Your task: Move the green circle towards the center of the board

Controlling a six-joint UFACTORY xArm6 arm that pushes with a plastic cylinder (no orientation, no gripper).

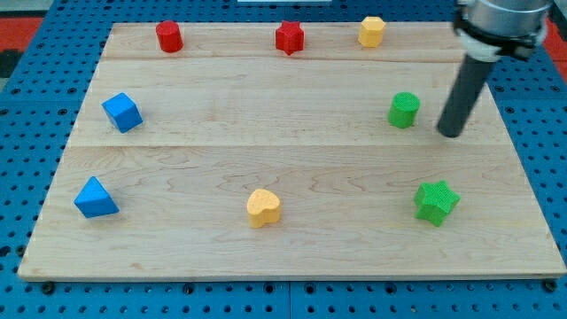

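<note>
The green circle is a short green cylinder at the right side of the wooden board, a little above mid-height. My tip rests on the board just to the right of it and slightly lower, with a small gap between them. The dark rod rises from the tip towards the view's top right corner.
A green star lies below the tip. A yellow heart is at bottom centre. A blue cube and blue triangle are at left. A red cylinder, red star and yellow hexagon line the top edge.
</note>
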